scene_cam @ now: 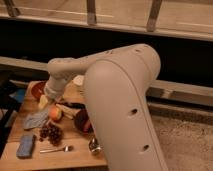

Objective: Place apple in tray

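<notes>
The apple (55, 114), orange-red with a yellowish side, lies on the wooden table (75, 159) left of centre, between a grey cloth and a dark purple bowl. My gripper (48, 99) hangs from the white wrist just above and left of the apple, close over it. The green tray is hidden behind my big white arm (120, 100).
An orange bowl (35, 89) sits at the back left. The dark purple bowl (81, 121) is right of the apple. The grey cloth (34, 120), dark red grapes (51, 134), a blue sponge (24, 146), a fork (56, 149) and a metal cup (94, 146) lie nearer the front.
</notes>
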